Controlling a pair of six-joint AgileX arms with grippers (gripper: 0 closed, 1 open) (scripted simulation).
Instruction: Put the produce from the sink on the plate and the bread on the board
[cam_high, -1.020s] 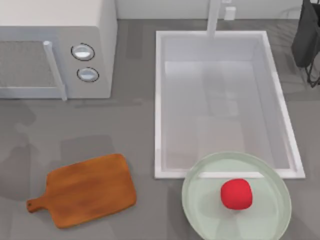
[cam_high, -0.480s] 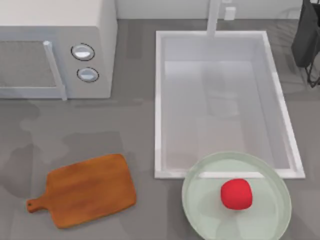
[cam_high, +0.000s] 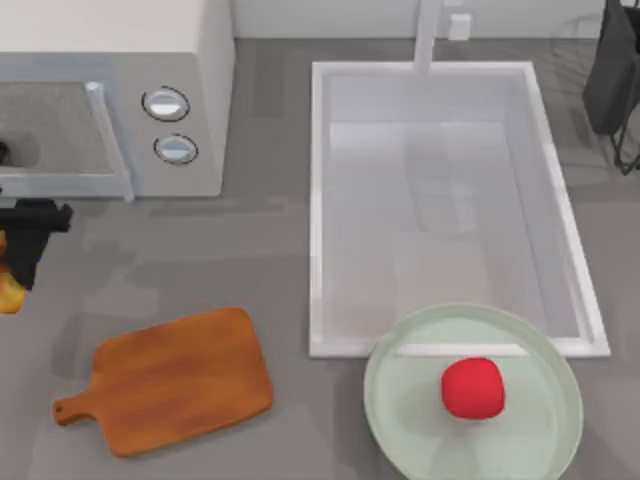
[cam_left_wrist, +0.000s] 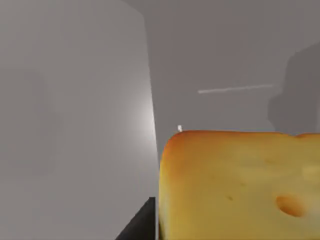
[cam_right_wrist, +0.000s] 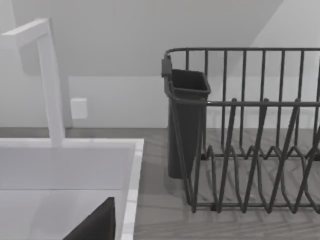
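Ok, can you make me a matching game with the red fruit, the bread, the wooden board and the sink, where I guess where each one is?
Things:
1. red fruit
2. bread
3. wooden board
4. sink

Places:
A. bare, on the table below the microwave
B. on the green plate
C. nothing inside it
D. in the left hand, at the table's left edge

Pairs: 1-B, 2-D, 3-A, 4-C
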